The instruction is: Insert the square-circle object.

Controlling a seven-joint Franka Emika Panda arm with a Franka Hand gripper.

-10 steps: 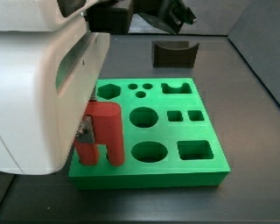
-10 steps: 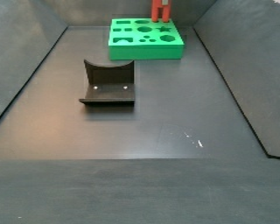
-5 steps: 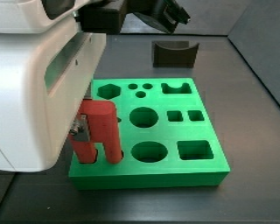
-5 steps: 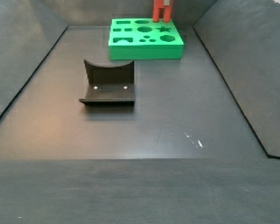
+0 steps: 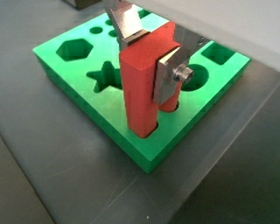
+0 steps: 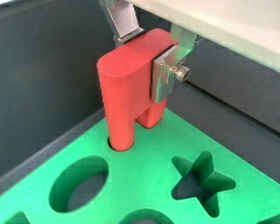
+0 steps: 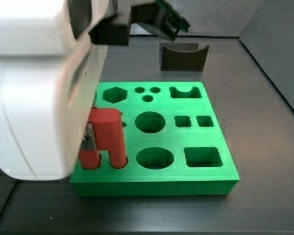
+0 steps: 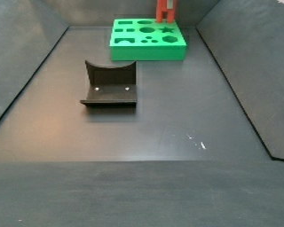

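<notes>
Red peg: in both wrist views you see it upright, clamped between the gripper's silver fingers, its lower end entering a hole at a corner of the green block. In a side view, your peg stands at the block's near-left corner. In a side view the dark fixture sits well apart from the block.

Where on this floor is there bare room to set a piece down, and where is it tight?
Free: the wide dark floor in front of the fixture, and the strip between it and the green block. Crowded: the block's corner, where the gripper holds the red peg in its hole.
</notes>
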